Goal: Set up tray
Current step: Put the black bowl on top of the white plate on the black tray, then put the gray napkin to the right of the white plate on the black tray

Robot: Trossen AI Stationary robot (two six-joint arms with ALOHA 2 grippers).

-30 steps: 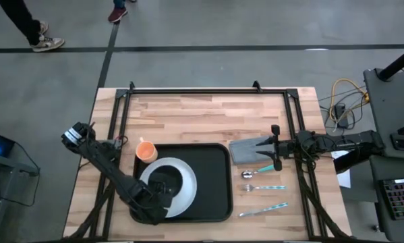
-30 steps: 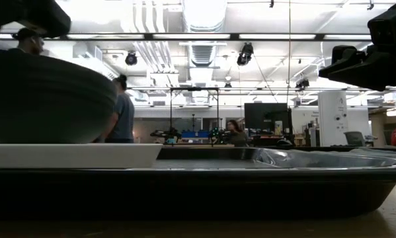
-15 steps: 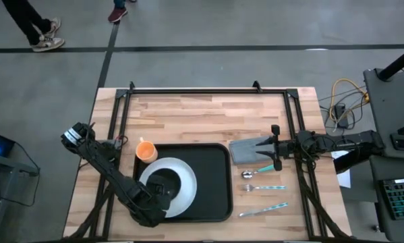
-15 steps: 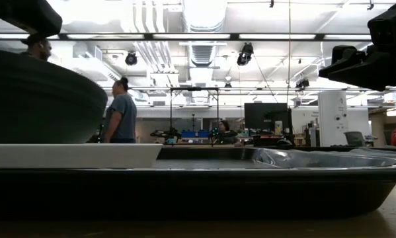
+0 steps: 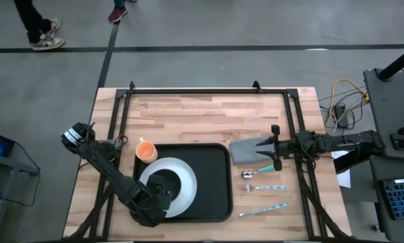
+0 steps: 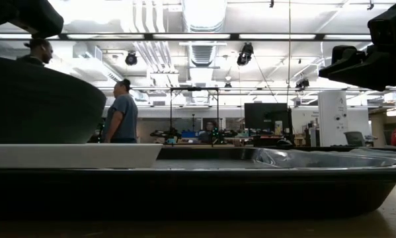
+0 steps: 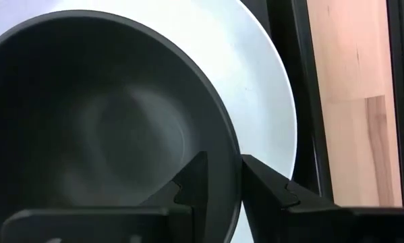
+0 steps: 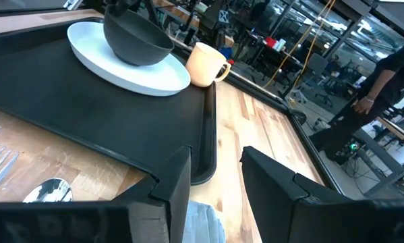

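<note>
While the tray lies flat on the wooden table near its front edge, a white plate sits in its left half with a dark bowl on it. The left gripper straddles the bowl's rim, one finger inside and one outside, slightly parted. An orange cup stands at the tray's far left corner, partly over the rim. Right of the tray lie a grey napkin, spoon, fork and knife. The right gripper hovers over the napkin's right edge, fingers apart, empty.
</note>
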